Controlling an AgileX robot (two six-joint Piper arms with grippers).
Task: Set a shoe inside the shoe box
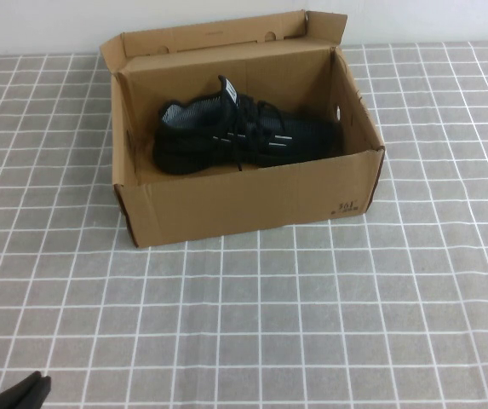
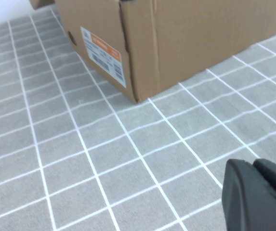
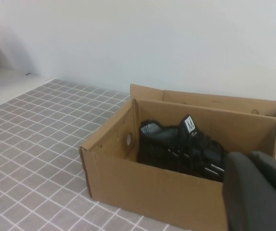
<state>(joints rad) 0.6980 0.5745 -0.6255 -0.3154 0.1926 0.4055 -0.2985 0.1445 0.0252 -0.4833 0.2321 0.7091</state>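
Black knit shoe (image 1: 244, 136) with white side dashes and grey lining; plain brown cardboard shoe box (image 1: 244, 204) bearing an orange-and-white label (image 2: 102, 55); grey tablecloth (image 1: 312, 324) gridded with white lines.

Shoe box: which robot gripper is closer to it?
Left, it seems. The left gripper sits low at the near left, in front of the shoe box. The right gripper hangs farther back, off to the front right, outside the high view.

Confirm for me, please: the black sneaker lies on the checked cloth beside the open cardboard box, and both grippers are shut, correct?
Not quite: the shoe lies inside the open shoe box, as the high view shows. The left gripper and right gripper are shut, away from it.
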